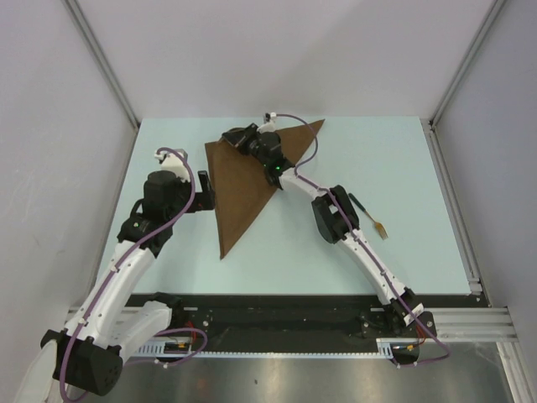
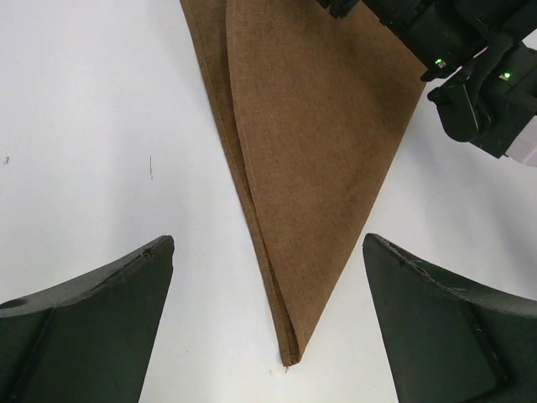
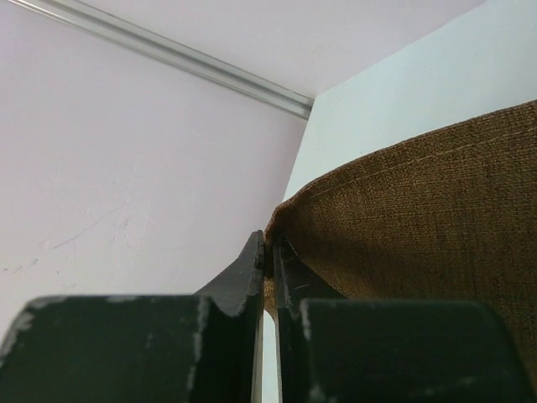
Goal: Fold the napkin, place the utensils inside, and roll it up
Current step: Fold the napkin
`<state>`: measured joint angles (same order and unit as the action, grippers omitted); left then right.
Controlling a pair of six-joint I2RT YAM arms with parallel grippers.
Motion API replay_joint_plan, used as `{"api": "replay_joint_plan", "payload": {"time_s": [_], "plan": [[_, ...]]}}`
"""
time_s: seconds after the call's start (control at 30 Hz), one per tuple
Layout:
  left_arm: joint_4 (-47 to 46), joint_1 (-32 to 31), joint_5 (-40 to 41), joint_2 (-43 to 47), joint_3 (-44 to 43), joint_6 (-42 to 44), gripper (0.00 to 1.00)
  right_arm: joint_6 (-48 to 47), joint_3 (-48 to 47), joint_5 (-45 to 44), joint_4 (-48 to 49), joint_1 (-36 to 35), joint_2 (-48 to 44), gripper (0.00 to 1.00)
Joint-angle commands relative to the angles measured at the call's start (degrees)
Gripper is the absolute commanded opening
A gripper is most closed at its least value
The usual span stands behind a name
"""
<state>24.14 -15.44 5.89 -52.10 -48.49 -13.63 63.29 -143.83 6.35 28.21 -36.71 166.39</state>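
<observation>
We've got the pale table [image 1: 403, 168] carrying the brown napkin [image 1: 247, 185], folded into a triangle. The right gripper [image 3: 268, 253] is pinched on its far left corner, while the left gripper [image 2: 268, 239] hangs spread wide beside its left edge. The fork [image 1: 369, 216] lies off right, well apart.

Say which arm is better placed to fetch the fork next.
Right, probably. The fork lies beside the right arm's forearm; the left gripper, though open, hovers beside the left edge of the napkin, across the cloth. The right gripper must first release the napkin corner it pinches.
</observation>
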Motion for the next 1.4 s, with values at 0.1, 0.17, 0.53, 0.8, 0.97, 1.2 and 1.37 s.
{"api": "replay_joint_plan", "payload": {"time_s": [0.1,0.17,0.53,0.8,0.97,1.2,1.37], "plan": [[-1.46,0.76,0.79,-0.02,0.15,1.24,1.0,-1.5,-3.56,-4.06,5.1,-1.44,1.57,0.21],[-1.46,0.76,1.05,-0.11,0.15,1.32,1.0,-1.5,-2.95,-3.19,6.15,-1.09,1.57,0.42],[-2.34,2.26,0.27,-0.99,0.24,1.67,1.0,-0.45,9.69,8.76,20.12,2.95,-6.59,1.0],[-6.73,7.09,-9.4,-8.53,-2.22,-5.43,0.98,-4.04,45.51,17.11,25.51,10.76,-34.84,1.0],[-8.23,5.51,-9.76,-14.17,-2.14,-11.33,0.93,-11.85,57.24,18.95,7.53,16.75,-48.07,0.92],[-10.68,0.59,-4.74,-16.55,4.44,-15.71,0.83,-15.55,67.01,23.35,0.63,24.49,-53.97,0.81],[-14.82,0.41,-5.18,-18.13,10.43,-19.15,0.77,-18.02,64.56,25.38,-5.87,26.07,-50.47,0.74]]}}
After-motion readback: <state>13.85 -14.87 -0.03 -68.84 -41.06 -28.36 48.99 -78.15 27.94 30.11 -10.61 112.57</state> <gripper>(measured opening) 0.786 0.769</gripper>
